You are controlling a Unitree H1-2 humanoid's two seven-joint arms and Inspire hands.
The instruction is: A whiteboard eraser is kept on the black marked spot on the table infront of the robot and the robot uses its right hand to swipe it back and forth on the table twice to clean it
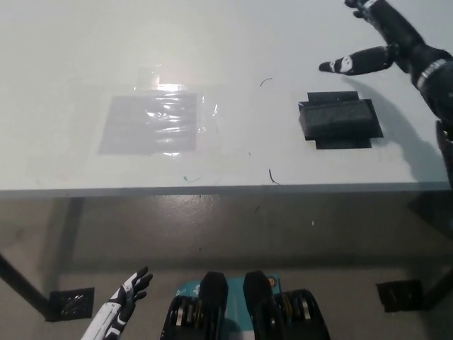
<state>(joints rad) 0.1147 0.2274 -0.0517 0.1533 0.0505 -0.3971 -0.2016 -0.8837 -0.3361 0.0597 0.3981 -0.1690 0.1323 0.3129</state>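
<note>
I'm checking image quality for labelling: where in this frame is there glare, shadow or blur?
Head view: glare sits on the clear plastic sheet, its wrinkles washing out white; the open right hand casts a soft shadow on the table right of the eraser; the eraser is sharp; the left hand, low and off the table, is slightly soft.
</note>
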